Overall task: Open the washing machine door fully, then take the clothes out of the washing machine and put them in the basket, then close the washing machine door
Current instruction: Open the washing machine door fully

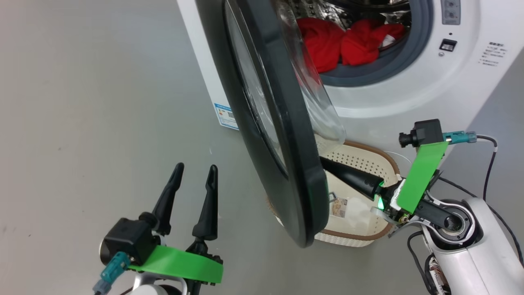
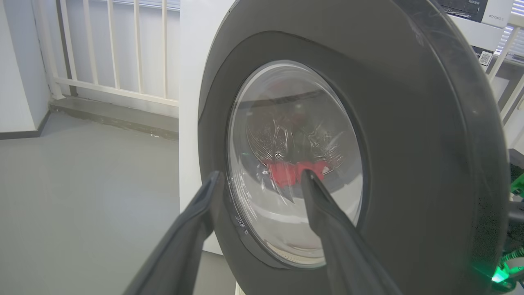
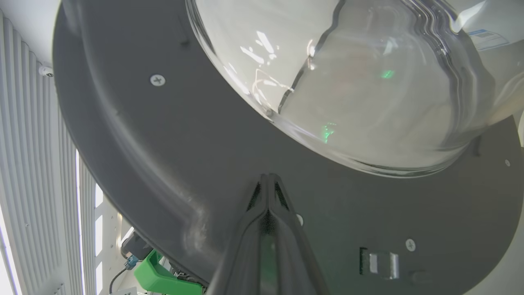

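The washing machine (image 1: 409, 98) stands at the upper right, its door (image 1: 282, 123) swung partly out and seen nearly edge-on. Red clothes (image 1: 344, 41) lie in the drum against the grey gasket. The cream basket (image 1: 360, 164) sits on the floor under the door, partly hidden by it. My right gripper (image 3: 268, 177) is shut with nothing in it, its tips against the door's dark inner face (image 3: 163, 164) just below the glass bowl (image 3: 368, 82). My left gripper (image 1: 195, 169) hangs open left of the door, facing its outer glass (image 2: 294, 164), apart from it.
Grey floor (image 1: 82, 102) spreads wide to the left of the machine. A blue-white label (image 1: 225, 116) is stuck low on the machine's side. A white railing (image 2: 110, 49) lines the back wall. The door's metal latch (image 3: 382, 264) is near my right fingers.
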Robot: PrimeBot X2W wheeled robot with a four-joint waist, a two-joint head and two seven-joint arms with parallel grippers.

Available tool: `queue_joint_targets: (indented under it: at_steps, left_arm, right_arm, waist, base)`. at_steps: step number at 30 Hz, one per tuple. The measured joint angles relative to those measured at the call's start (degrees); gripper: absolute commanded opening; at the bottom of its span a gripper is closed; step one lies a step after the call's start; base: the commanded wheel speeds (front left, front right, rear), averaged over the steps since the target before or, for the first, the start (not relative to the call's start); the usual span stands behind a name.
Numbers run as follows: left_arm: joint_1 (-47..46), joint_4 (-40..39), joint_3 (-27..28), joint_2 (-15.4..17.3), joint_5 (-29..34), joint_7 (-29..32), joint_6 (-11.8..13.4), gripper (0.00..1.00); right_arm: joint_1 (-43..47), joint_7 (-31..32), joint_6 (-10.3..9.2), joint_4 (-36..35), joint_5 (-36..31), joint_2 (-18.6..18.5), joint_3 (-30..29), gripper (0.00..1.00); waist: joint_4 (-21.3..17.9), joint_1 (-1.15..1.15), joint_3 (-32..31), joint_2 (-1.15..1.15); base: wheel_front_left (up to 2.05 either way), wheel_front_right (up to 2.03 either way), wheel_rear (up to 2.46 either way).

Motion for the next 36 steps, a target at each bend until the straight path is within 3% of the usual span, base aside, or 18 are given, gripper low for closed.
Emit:
queue_joint_targets:
  at_steps: [15, 36]
  left_arm:
    - [1.3, -0.8, -0.5, 0.9, -0.5, 0.9, 0.4, 1.00]
    - [3.4, -2.4, -0.2, 1.4, -0.9, 0.8, 2.0, 1.00]
  right_arm:
    - [0.9, -0.9, -0.01, 0.8, 1.8, 0.0, 5.3, 0.00]
    - [-2.0, -3.8, -0.01, 4.9, 7.4, -0.2, 14.1, 0.00]
  waist:
    - [5.0, 0.00, -1.8, 0.00]
    - [5.4, 0.00, -2.2, 0.00]
  base:
    - [0.00, 0.00, 0.00]
    - [0.00, 0.00, 0.00]
